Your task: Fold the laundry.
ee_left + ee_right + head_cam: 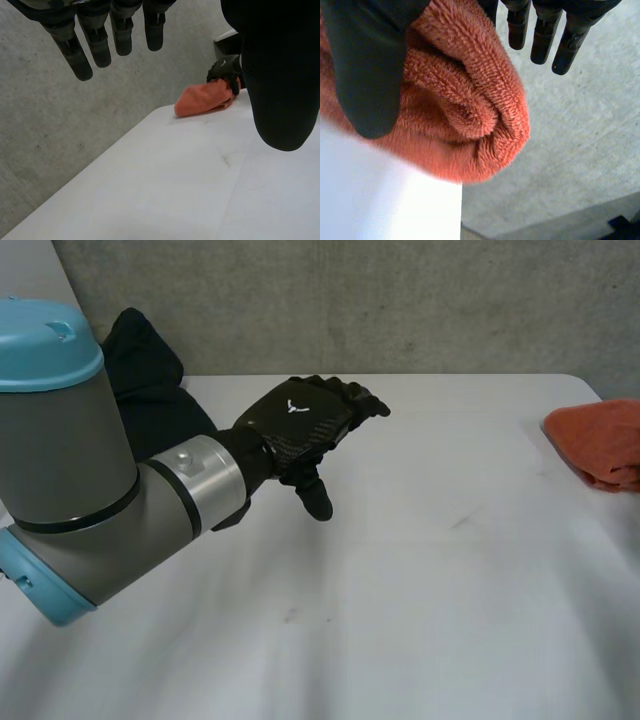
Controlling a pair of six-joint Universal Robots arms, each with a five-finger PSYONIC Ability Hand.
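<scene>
The orange terry-cloth towel [600, 445] lies bunched at the 3 o'clock edge of the white table [400, 590] in the head view. In the right wrist view, part of it bulges past the table's edge, with grey concrete [570, 150] beyond.

The likely risk is that a weak or lopsided hold lets the bundle slide off that edge and drop. The towel is also crumpled with no corner showing, so a pull may drag a wad rather than open a flat sheet.

The right hand [365, 60] has its thumb laid across the near side of the towel. Its straight fingers [542, 40] reach past the far side, but the cloth is not pinched between them.

The left hand [300, 425] hovers over the table towards 10 o'clock, well apart from the towel. Its fingers are loosely extended and its thumb hangs down, holding and touching nothing.
</scene>
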